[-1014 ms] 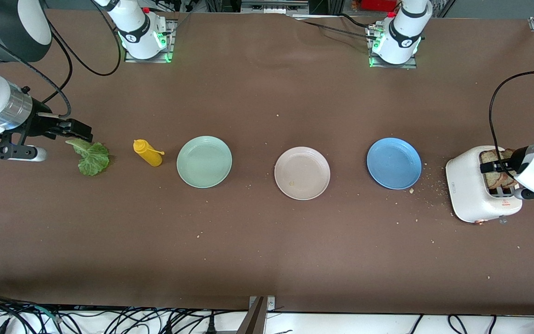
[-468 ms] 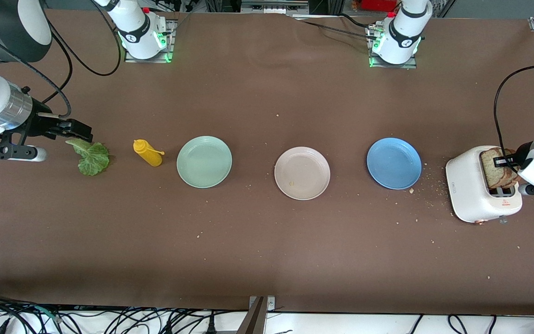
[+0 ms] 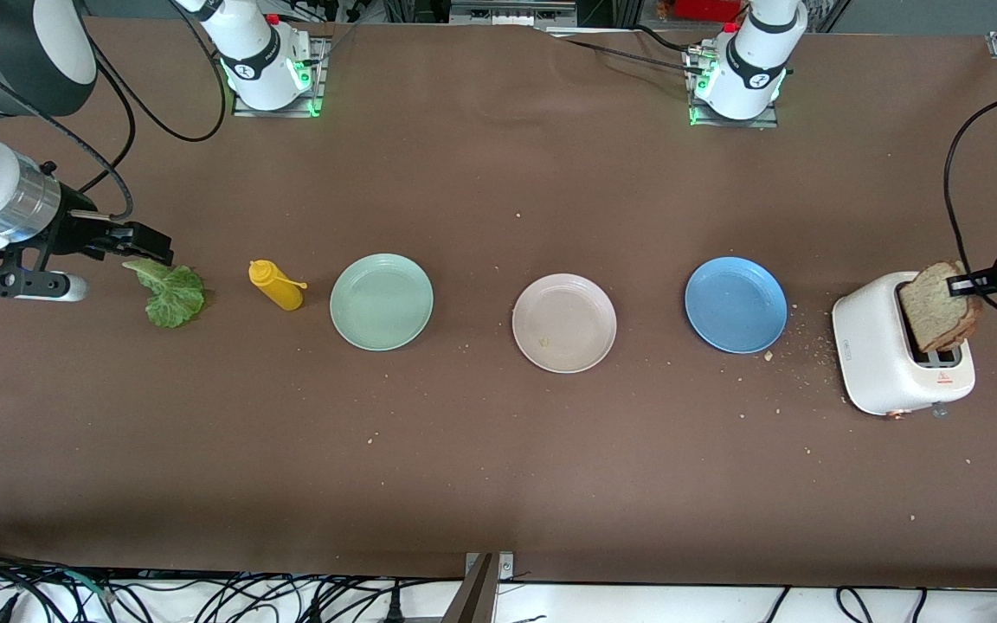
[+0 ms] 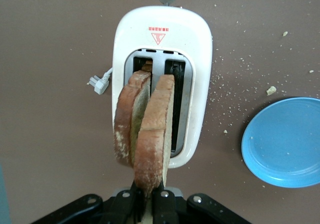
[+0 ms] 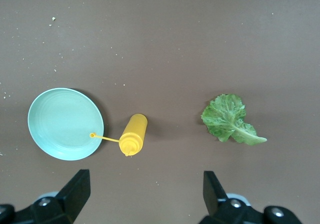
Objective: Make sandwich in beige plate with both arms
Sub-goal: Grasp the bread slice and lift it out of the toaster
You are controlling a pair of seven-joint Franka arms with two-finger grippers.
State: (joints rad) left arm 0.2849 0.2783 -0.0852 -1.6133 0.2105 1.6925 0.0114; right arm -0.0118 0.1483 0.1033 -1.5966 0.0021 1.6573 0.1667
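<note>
The beige plate [image 3: 564, 323] sits empty between the blue plate [image 3: 736, 304] and the green plate [image 3: 381, 301], so no sandwich is made yet. The left gripper [image 3: 966, 283] pinches bread [image 3: 940, 307] tight over the toaster [image 3: 892, 355], just one slice. The right gripper [image 3: 142, 247] waits wide open, holding nothing, over the lettuce [image 3: 170, 294] on the crumb-dotted brown table [image 3: 498, 467].
</note>
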